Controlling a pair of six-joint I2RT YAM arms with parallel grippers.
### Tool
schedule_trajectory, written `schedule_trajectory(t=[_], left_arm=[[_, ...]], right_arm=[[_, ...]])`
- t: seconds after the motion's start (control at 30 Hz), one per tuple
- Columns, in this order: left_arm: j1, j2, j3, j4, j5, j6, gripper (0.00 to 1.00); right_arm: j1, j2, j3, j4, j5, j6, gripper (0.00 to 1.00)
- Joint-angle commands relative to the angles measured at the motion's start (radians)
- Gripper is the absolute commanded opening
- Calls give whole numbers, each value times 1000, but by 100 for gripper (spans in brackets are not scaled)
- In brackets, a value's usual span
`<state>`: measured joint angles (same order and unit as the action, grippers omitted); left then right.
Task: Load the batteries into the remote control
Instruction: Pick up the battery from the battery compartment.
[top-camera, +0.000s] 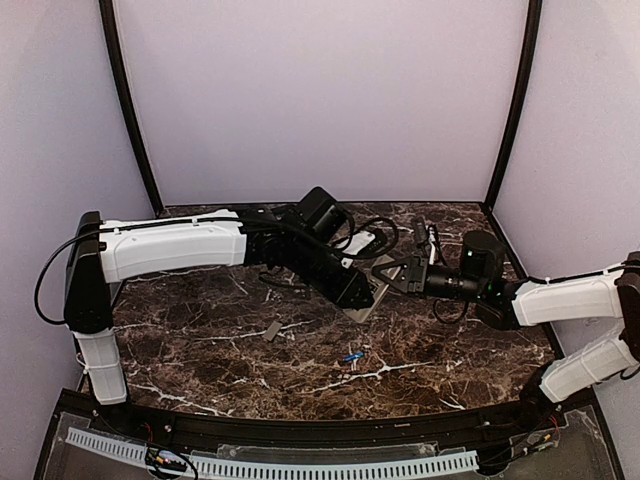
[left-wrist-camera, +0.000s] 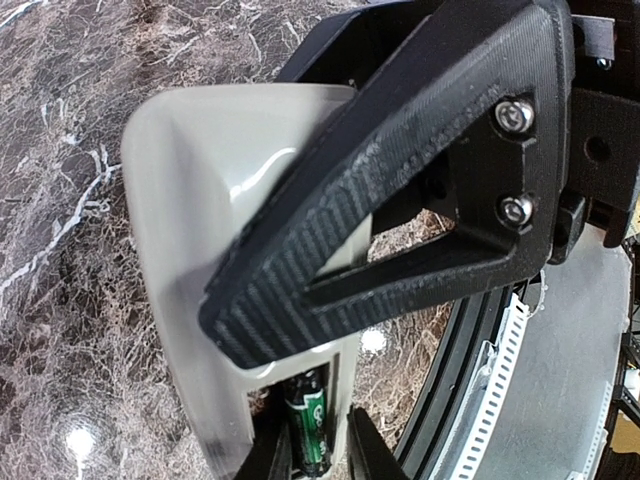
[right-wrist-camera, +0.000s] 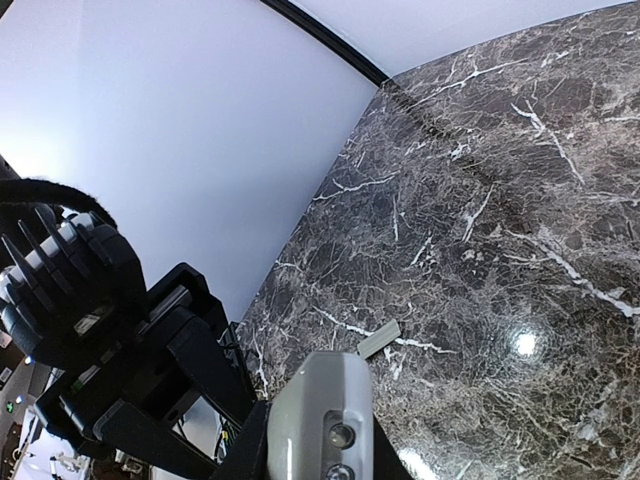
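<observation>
Both grippers met over the middle of the marble table (top-camera: 200, 350), well in from every edge, with open tabletop to the left and front. The left gripper (top-camera: 352, 288) was part open at the grey back of the remote control (left-wrist-camera: 190, 200), and the right gripper (right-wrist-camera: 318, 455) pinched its end. A dark-and-green battery (left-wrist-camera: 308, 420) sat in the recess. A blue battery (top-camera: 351, 356) lay loose nearer the front, with a grey cover piece (top-camera: 272, 331) to its left. Pale walls (top-camera: 320, 100) closed three sides.
</observation>
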<state>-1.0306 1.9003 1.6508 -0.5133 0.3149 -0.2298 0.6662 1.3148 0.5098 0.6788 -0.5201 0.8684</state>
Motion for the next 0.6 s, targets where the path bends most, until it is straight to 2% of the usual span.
schedule_trajectory(t=[0.0, 0.57], left_arm=[[0, 2, 31, -28, -24, 4, 20], [6, -13, 22, -20, -27, 3, 0]], right_arm=[[11, -7, 20, 16, -9, -15, 0], [11, -9, 24, 13, -13, -12, 0]])
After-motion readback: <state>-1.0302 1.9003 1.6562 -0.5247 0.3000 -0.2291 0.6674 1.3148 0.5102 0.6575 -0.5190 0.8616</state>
